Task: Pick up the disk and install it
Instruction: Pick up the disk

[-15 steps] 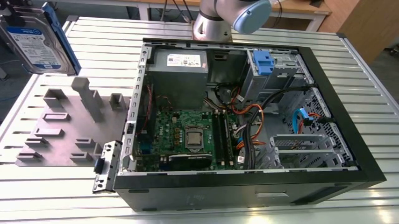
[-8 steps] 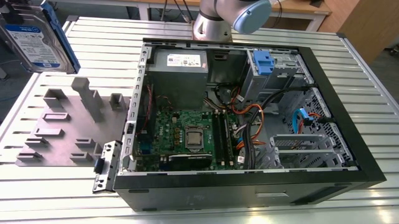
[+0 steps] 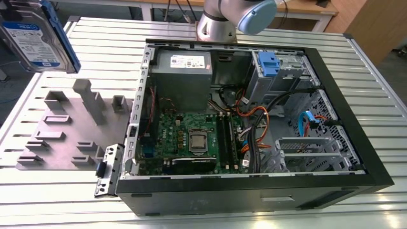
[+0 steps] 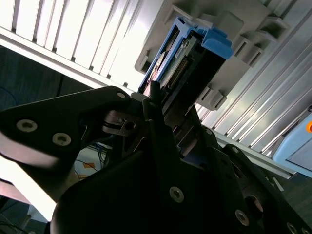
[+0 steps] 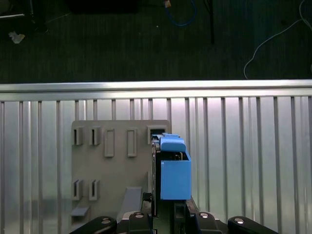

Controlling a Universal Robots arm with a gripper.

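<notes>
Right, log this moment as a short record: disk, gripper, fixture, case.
disk: held in the air at the exterior view's upper left, above the fixture plate, not in the case
gripper: jaws shut on the disk, seen in the second wrist view
fixture plate: grey, flat on the slatted table, beside the case
computer case: open, lying on the table
blue carrier: sits around the held disk
</notes>
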